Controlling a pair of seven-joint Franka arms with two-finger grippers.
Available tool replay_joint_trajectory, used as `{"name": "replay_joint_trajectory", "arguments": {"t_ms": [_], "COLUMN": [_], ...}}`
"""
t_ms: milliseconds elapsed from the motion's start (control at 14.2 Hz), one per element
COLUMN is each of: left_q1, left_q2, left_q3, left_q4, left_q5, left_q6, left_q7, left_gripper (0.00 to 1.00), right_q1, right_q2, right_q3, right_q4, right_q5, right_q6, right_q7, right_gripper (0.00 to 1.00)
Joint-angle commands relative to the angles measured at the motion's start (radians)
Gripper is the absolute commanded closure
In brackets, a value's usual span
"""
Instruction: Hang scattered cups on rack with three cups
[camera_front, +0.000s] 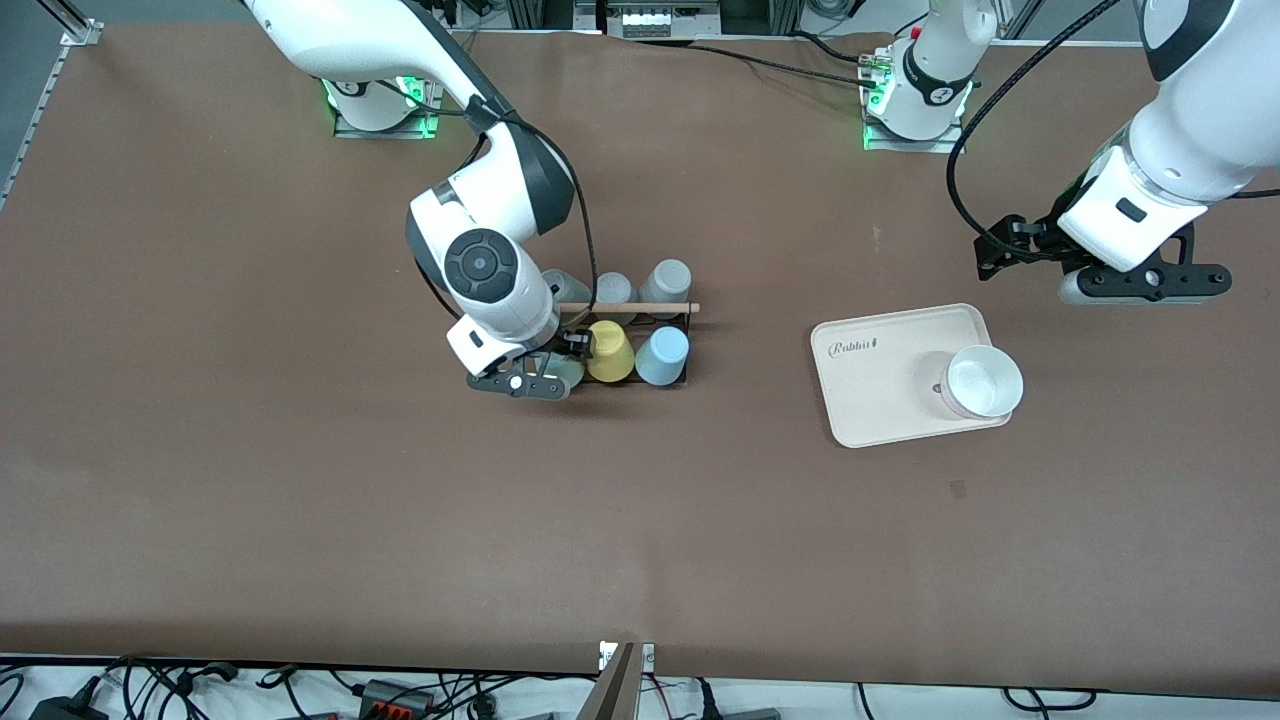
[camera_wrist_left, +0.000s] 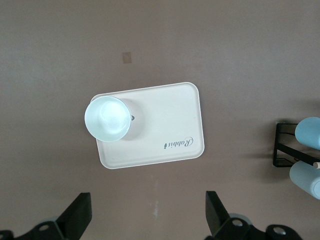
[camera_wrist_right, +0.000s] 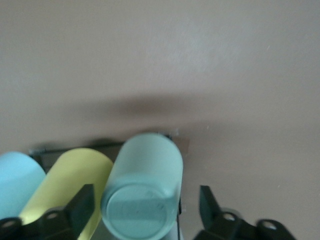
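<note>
The black wire rack (camera_front: 685, 340) with its wooden rod (camera_front: 640, 308) stands mid-table. The pale mint green cup (camera_wrist_right: 145, 195) sits tilted on the rack's end toward the right arm, beside the yellow cup (camera_wrist_right: 65, 182) and the light blue cup (camera_wrist_right: 17, 177). In the front view the mint cup (camera_front: 572, 372) is mostly hidden under my right gripper (camera_front: 540, 382). My right gripper (camera_wrist_right: 145, 212) is open, with a finger on each side of the mint cup's base and a gap on both sides. My left gripper (camera_front: 1145, 283) is open and empty and waits above bare table (camera_wrist_left: 148, 220).
Three grey cups (camera_front: 667, 280) hang on the rack's row farther from the front camera. A beige tray (camera_front: 870, 380) holds a white cup (camera_front: 983, 381) toward the left arm's end, also in the left wrist view (camera_wrist_left: 106, 118). The rack's end (camera_wrist_left: 280, 145) shows there too.
</note>
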Motion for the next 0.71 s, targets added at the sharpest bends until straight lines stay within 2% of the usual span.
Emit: {"name": "replay_joint_trajectory", "arguments": {"t_ms": [0, 141, 212, 282, 424, 635], "left_q1": [0.017, 0.015, 0.014, 0.014, 0.011, 0.011], "left_q2": [-0.028, -0.026, -0.025, -0.024, -0.024, -0.023], "left_q3": [-0.013, -0.013, -0.013, -0.013, -0.013, -0.013], "left_q4": [-0.022, -0.019, -0.016, -0.016, -0.016, -0.016], "left_q5": [-0.014, -0.016, -0.014, -0.014, -0.013, -0.013], "left_q6": [0.014, 0.014, 0.016, 0.017, 0.016, 0.017], "left_q7": [0.009, 0.011, 0.011, 0.011, 0.012, 0.012], "left_gripper": [0.0, 0.0, 0.0, 0.0, 0.0, 0.0], "right_q1": [-0.038, -0.079, -0.113, -0.142, -0.229, -0.292], "right_q2": [-0.057, -0.068, -0.067, -0.079, -0.131, -0.183], "right_q3": [0.002, -0.039, -0.044, -0.05, -0.062, -0.076], "right_q4": [0.048, 0.118, 0.183, 0.203, 0.203, 0.202], "right_q5": [-0.013, -0.01, -0.012, -0.013, -0.009, -0.013], "right_q6": [-0.027, -0.123, -0.196, -0.239, -0.252, -0.303], "right_q7": [-0.035, -0.042, -0.064, -0.077, -0.175, -0.22], "right_gripper": [0.0, 0.0, 0.0, 0.0, 0.0, 0.0]}}
